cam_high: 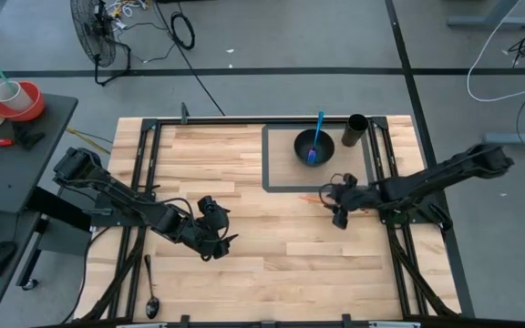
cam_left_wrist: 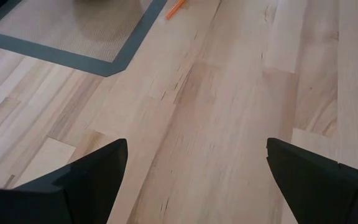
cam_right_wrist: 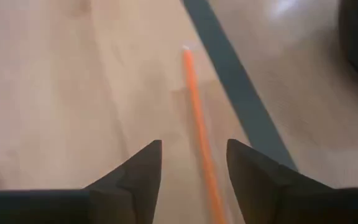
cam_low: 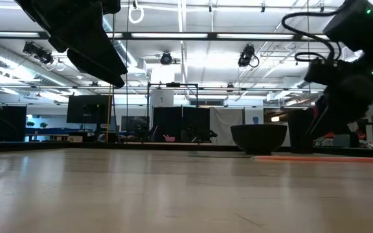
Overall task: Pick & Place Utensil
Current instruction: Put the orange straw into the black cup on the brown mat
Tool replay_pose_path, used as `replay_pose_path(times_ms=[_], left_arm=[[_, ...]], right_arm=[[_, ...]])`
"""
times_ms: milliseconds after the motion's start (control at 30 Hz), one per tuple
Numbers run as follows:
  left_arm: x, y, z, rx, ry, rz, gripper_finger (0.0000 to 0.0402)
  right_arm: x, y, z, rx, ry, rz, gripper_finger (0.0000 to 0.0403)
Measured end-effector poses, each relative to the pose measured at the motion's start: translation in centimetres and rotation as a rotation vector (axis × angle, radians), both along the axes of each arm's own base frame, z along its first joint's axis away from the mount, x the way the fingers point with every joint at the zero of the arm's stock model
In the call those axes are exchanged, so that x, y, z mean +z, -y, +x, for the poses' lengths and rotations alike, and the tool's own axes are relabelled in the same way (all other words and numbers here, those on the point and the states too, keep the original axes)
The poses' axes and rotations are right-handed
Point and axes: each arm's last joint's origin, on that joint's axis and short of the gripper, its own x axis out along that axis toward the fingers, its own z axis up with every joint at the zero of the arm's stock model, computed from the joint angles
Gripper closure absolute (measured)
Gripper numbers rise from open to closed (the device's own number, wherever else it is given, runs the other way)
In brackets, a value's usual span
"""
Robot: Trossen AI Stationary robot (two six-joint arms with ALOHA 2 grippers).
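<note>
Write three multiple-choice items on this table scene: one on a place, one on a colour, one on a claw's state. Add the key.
1. Where does the blue utensil rest?
A. in the black bowl
B. in the black cup
C. on the bare wood

2. What colour is the thin utensil in front of the right claw?
A. green
B. orange
C. white

3. How is the left claw?
A. shut on a spoon
B. open and empty
C. shut on the bowl

Key: A, its lower end lies in the bowl; B, the right wrist view shows orange; B, only bare wood between the fingers.

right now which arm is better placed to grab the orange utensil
Right. The right gripper hangs open just over the orange utensil; the left gripper sits farther off, mid-table.
</note>
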Motion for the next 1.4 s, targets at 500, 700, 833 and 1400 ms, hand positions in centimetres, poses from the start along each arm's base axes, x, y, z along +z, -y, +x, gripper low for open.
replay_pose_path(times_ms=[500,700,833,1400], left_arm=[[0.0,0.0,0.0,0.002,0.001,-0.003,0.0015],[0.0,0.0,0.0,0.003,0.001,-0.004,0.0015],[0.0,0.0,0.0,0.004,0.002,-0.004,0.0015],[0.0,0.0,0.0,0.004,0.001,-0.004,0.0015]], right_arm=[[-2.5,-0.1,0.3,-0.01,-0.179,-0.018,0.0277],[-2.4,0.0,0.0,-0.025,-0.198,-0.013,0.0313],[-2.2,-0.1,-0.1,-0.001,-0.197,0.015,0.0322],[0.0,-0.1,-0.4,0.013,-0.334,0.028,0.0253]])
